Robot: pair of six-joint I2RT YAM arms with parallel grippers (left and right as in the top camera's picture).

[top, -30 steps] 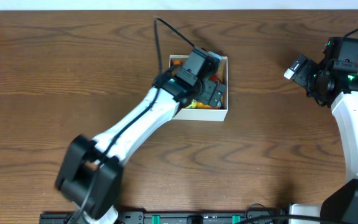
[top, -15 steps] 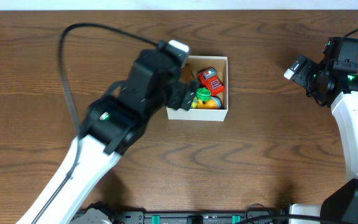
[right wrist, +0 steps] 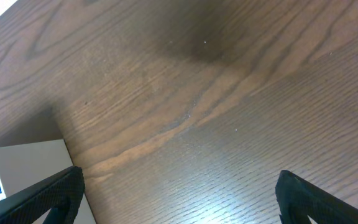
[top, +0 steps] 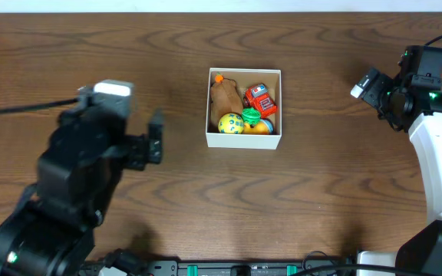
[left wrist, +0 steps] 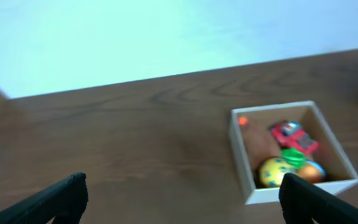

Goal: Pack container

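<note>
the container [top: 244,141] sits on the wooden table [top: 321,199], up toward its far edge, between the two arms. every toy i can see lies inside it: a brown plush toy [top: 225,100], a red toy car [top: 260,100] and a yellow spotted ball [top: 230,123]. the left gripper [top: 155,138] hangs off the box's left side with its jaws wide apart and nothing between them. in its wrist view the box lies ahead and to the right. the right gripper [right wrist: 178,180] is spread open too, also empty, with only a white corner of the box at its lower left. the box is square, so no long axis matters. the left gripper looks the nearer one, i'd judge, and any reach back from it goes rightward.
</note>
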